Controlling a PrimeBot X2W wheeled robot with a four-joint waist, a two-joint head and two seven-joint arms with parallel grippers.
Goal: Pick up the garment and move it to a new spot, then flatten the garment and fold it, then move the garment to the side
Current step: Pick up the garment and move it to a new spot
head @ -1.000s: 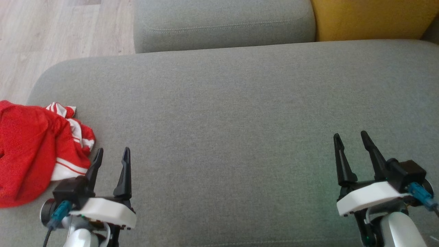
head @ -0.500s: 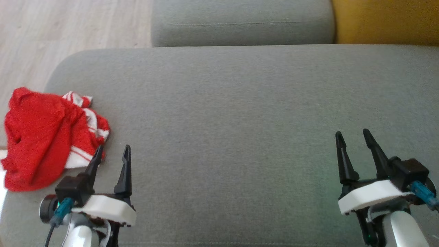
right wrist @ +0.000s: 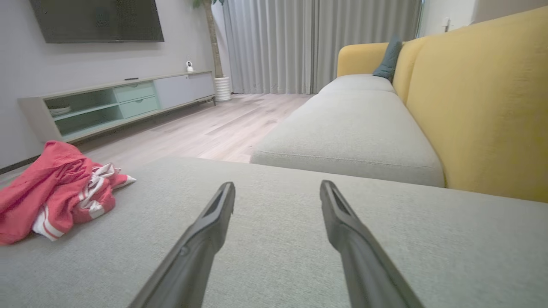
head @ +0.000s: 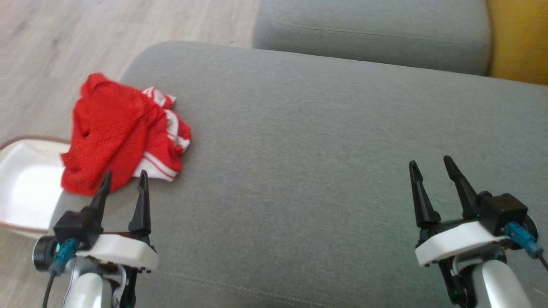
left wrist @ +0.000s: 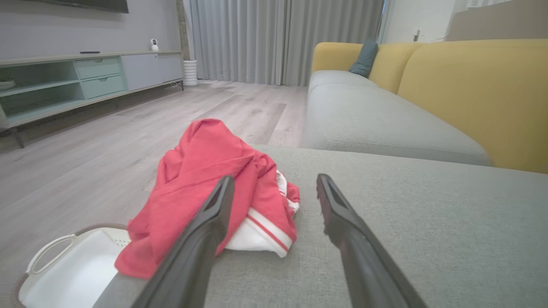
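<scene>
Here we find the red garment (head: 120, 132) crumpled at the left edge of the grey cushion (head: 299, 149), spilling past that edge above a white basket (head: 25, 188). Our left gripper (head: 124, 177) hovers just beside it, fingers spread, holding nothing. Our right gripper (head: 430, 161), near the right edge, is likewise spread and empty.

The left end effector (head: 125, 173), at seven o'clock, and the right end effector (head: 430, 160), at four o'clock, look alike: two tapering black fingers (head: 140, 205), a white shell (head: 115, 254), a black block (head: 75, 226) with a teal cable plug (head: 64, 255), and a pale forearm (head: 85, 294).
</scene>
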